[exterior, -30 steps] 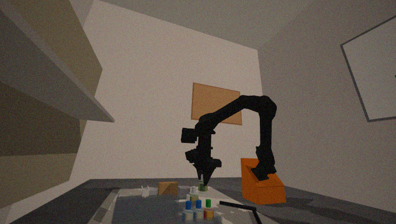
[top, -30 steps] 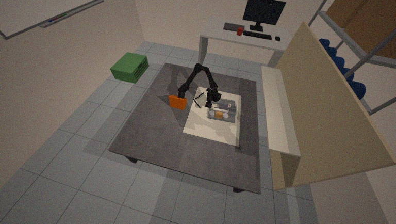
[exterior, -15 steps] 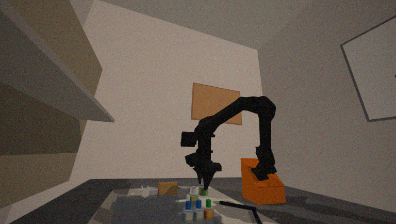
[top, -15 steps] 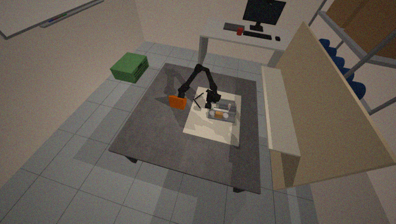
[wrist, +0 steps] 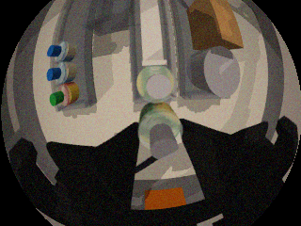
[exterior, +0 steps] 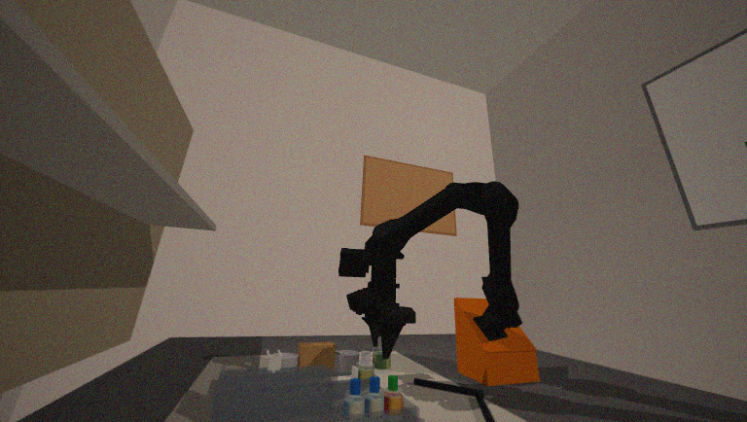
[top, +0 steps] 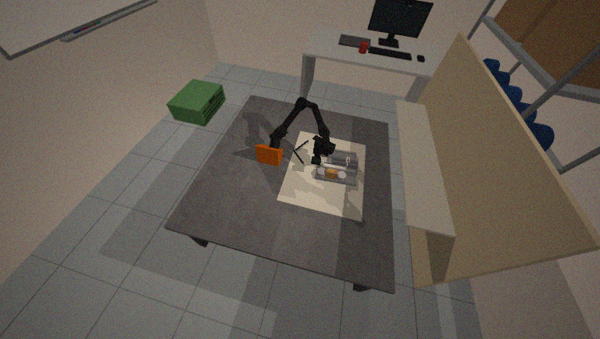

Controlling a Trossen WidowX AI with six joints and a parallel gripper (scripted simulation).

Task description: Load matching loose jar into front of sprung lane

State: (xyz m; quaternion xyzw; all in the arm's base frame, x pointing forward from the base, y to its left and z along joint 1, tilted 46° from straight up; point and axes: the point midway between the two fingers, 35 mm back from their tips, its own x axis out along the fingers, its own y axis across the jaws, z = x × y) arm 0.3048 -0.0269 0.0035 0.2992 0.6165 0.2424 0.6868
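Note:
My gripper (wrist: 158, 124) (exterior: 380, 350) (top: 316, 159) is shut on the loose jar. This jar (wrist: 160, 113) (exterior: 381, 362) is pale green glass with a yellowish content and a grey lid, and is held roughly upright just in front of the middle lane's front end. A like jar (wrist: 141, 85) (exterior: 366, 374) with a pale lid stands in that sprung lane, close behind the low front stop. The white pusher plate (wrist: 154, 62) is right behind it. In the wrist view the held jar overlaps the front stop's edge; its height above the stop cannot be told.
Two blue-capped bottles (wrist: 69, 52) (wrist: 69, 72) and a green-capped one (wrist: 71, 93) stand in the left lane. A grey cylinder (wrist: 222, 72) and a brown box (wrist: 213, 24) stand in the right lane. A thin black angled bar (top: 301, 145) (exterior: 446, 386) lies in front of the rack.

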